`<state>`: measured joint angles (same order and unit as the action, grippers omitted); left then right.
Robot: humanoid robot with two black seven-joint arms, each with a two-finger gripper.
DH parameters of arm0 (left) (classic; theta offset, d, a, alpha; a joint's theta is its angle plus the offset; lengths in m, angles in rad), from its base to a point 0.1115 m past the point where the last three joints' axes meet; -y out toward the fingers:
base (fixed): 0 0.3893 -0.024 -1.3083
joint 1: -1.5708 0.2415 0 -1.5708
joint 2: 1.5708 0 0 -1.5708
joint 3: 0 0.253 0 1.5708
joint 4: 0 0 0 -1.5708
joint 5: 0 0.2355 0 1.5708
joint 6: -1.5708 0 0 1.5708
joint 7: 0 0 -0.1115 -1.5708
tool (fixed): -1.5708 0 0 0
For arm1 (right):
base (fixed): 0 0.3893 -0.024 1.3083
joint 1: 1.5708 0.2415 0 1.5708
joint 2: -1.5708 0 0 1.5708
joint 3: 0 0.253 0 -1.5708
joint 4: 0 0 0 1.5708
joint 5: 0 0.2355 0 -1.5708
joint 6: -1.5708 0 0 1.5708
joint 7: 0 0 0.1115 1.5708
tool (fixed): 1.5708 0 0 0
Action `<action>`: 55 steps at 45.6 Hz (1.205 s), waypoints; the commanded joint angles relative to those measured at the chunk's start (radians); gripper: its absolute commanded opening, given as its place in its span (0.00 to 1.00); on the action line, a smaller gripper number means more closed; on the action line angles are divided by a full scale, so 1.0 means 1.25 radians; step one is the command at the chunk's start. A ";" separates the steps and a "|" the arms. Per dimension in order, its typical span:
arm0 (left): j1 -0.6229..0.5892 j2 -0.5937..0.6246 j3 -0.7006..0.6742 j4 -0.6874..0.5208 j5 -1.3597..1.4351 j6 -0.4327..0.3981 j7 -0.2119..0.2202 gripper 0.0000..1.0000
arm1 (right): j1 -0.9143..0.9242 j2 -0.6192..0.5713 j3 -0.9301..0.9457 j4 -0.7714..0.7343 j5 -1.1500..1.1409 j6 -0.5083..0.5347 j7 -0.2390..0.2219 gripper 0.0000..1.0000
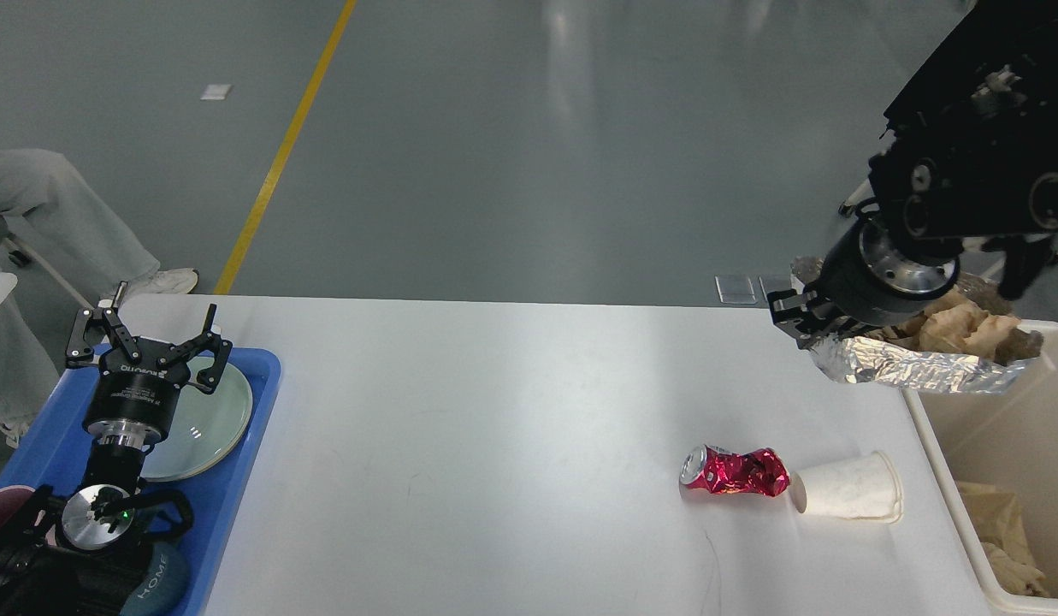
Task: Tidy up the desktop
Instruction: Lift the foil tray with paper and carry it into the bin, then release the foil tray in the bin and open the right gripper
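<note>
The white desktop [494, 428] fills the lower middle of the head view. A crushed red can [738, 471] lies on its side at the right, touching a tipped white paper cup [849, 498]. My right gripper [804, 329] is shut on a crumpled foil and brown paper bundle [930, 355], held above the rim of the cream bin [939, 462]. My left gripper [144, 329] is open and empty, raised over the blue tray [246, 445] at the left.
A pale green plate [208, 419] lies in the blue tray, with a dark cap [156, 582] and a pink rim at its near end. Crumpled brown paper [1003, 526] lies inside the bin. A seated person's legs [58, 222] are at the far left.
</note>
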<state>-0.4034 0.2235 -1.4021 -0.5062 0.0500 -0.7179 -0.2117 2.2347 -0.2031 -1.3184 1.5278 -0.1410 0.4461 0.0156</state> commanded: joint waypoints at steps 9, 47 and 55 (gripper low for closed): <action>0.000 0.000 0.000 0.001 0.001 0.000 0.000 0.96 | 0.085 -0.030 -0.199 0.088 0.012 -0.003 0.115 0.00; 0.001 0.000 0.000 0.001 -0.001 0.000 0.000 0.96 | -0.973 -0.387 0.269 -0.885 -0.100 -0.082 0.103 0.00; 0.001 0.000 0.000 0.001 -0.001 0.000 0.000 0.96 | -1.176 -0.277 0.358 -1.021 -0.097 -0.243 0.103 0.00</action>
<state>-0.4018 0.2235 -1.4021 -0.5046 0.0491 -0.7165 -0.2120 0.8992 -0.6256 -0.9326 0.3535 -0.2645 0.2563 0.1442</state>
